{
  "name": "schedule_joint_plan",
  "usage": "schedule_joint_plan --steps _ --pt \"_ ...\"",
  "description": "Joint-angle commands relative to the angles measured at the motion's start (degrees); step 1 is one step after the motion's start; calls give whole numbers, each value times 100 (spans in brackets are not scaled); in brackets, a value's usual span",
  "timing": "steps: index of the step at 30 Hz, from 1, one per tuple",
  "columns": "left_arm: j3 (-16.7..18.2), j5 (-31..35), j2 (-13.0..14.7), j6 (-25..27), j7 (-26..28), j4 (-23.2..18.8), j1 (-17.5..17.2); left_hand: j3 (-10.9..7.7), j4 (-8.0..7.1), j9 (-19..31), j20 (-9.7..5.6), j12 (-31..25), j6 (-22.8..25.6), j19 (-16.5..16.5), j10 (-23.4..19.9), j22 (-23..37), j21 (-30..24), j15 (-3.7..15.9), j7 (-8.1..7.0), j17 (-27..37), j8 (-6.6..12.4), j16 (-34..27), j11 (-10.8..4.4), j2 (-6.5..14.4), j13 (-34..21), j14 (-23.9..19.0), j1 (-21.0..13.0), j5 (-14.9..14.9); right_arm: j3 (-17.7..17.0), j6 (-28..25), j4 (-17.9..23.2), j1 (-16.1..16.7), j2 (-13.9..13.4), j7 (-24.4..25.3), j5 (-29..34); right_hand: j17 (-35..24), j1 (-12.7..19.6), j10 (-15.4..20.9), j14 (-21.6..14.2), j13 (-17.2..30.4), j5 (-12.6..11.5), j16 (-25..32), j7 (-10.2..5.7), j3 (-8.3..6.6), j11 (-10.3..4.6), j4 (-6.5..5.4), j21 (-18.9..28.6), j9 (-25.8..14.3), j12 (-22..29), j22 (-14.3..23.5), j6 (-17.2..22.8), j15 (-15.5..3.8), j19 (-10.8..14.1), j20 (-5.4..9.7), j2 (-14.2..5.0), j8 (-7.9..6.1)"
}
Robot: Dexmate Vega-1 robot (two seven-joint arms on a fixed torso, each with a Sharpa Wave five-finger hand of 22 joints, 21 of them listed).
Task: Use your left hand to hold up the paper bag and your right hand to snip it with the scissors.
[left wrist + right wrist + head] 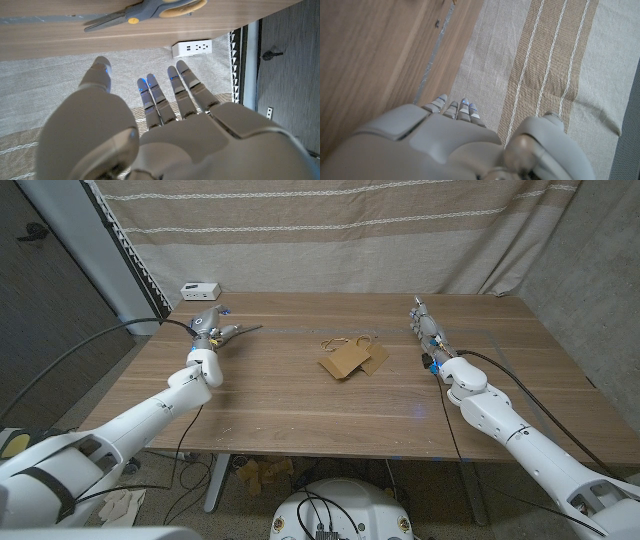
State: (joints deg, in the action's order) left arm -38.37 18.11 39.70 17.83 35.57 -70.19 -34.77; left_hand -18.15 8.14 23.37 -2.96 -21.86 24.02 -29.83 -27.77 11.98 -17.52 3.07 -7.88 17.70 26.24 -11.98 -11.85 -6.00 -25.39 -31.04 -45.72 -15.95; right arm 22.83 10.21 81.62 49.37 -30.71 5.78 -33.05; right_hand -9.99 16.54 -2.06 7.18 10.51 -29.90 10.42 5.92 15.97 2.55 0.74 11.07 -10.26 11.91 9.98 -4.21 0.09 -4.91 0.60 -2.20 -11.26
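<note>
Head view, from where I stand: the wooden bench point(300, 400) takes up most of the scene, with a striped curtain point(330, 230) hanging behind it. The brown paper bag point(352, 359) lies flat near the middle of the bench, its handles toward the curtain, well apart from both hands. The left hand point(208, 328) is at the far left part of the bench with its fingers stretched out and apart, holding nothing; the scissors point(235, 332) lie just beside it on the bench, blades closed and pointing toward the middle. The left wrist view shows those scissors point(145, 11) on the wood beyond the straight fingertips point(150, 82), not touching them. The right hand point(428, 330) is on the far right side, fingers extended toward the curtain and gripping nothing; the right wrist view shows its fingers point(454, 109) straight and close together. A small white power strip point(201, 289) sits at the far left corner.
</note>
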Motion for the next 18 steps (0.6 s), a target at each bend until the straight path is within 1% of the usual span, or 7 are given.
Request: schedule_joint_plan --steps 1,8,12,18 --pt "-69 25 -14 -60 -77 168 121 -34 -10 -1 -808 -27 -52 50 27 -7 36 940 23 8 -51 21 -20 7 -16 21 23 -20 -4 7 39 24 5 42 11 -17 4 -27 37 13 -29 2 -1 38 35 30 12 -30 30 27 -24 -30 -11 -3 -54 7" --pt "-125 37 -19 -60 -152 261 191 4 -26 -47 -746 18 -141 146 165 -30 96 930 23 -8 -121 100 -18 -66 -30 258 97 -22 -5 -8 61 33 4 58 10 -17 7 -30 41 13 -30 0 -1 41 36 31 12 -30 29 27 -26 -28 -11 -3 -57 9" --pt "-168 55 -10 -40 -225 303 238 1 -16 -65 -747 50 -227 168 245 -41 118 936 97 -18 -168 111 -9 -75 -32 332 88 -33 -2 -26 68 31 3 60 6 -17 7 -33 42 13 -30 0 -1 42 32 32 12 -30 28 27 -27 -28 -11 -3 -59 10" --pt "-221 77 -9 -41 -289 380 299 -12 0 -61 -746 62 -134 179 260 -51 135 937 95 -27 -129 112 -14 -75 -31 391 57 -47 6 -35 44 9 11 43 1 -17 10 -35 41 13 -31 1 4 43 36 33 12 -30 27 27 -25 -33 -11 -4 -62 9"
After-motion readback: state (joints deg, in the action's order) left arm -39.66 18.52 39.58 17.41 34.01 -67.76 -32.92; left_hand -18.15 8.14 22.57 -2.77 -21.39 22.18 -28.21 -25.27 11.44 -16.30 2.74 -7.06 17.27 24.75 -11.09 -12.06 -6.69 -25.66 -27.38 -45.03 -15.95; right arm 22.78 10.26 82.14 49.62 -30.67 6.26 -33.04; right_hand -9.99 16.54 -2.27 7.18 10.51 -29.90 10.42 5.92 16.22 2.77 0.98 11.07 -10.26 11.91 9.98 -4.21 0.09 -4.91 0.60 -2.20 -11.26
